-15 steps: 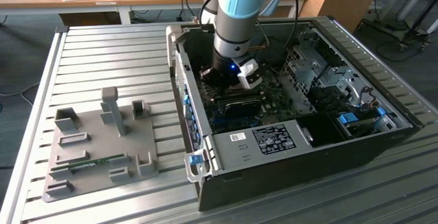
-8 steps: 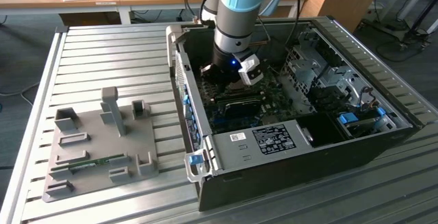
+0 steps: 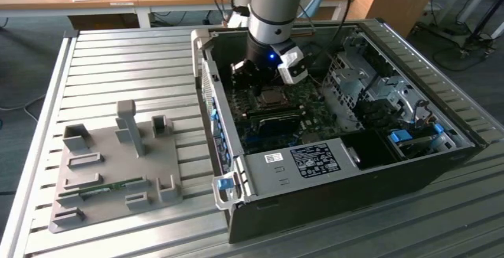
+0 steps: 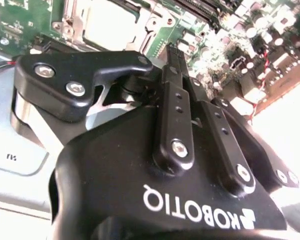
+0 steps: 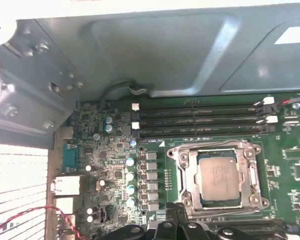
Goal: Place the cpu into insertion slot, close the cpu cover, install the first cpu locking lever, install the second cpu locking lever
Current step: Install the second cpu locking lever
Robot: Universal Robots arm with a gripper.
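Exterior view, item one: open computer case (image 3: 339, 169) lying on a slatted metal worktop (image 3: 134, 63), motherboard (image 3: 295, 113) exposed inside. White labels with fine print sat on the case's metal cross-plate, too small to make out.

Item two: the cpu (image 3: 273, 97), a small square chip with a silvery-grey metal top, seated flat in the socket on the motherboard. In the first wrist view the cpu (image 5: 219, 176) bore faint print on its lid, not legible.

Item three: the cpu cover (image 5: 221, 176), a thin metal frame with a square window, lay flat over the socket, framing the cpu.

Item four: memory slots (image 5: 200, 119), long dark rows just beside the socket on the case-wall side.

Item five: the pincer (image 3: 245, 76), black, with white lettering across its body, hung just above the motherboard beside the socket. In the second wrist view the pincer (image 4: 171, 50) had its fingers drawn together into one narrow tip, clenched with nothing between them.

Item six: grey fixture plate (image 3: 118, 169), on the worktop well apart from the case, on the exterior view's left.
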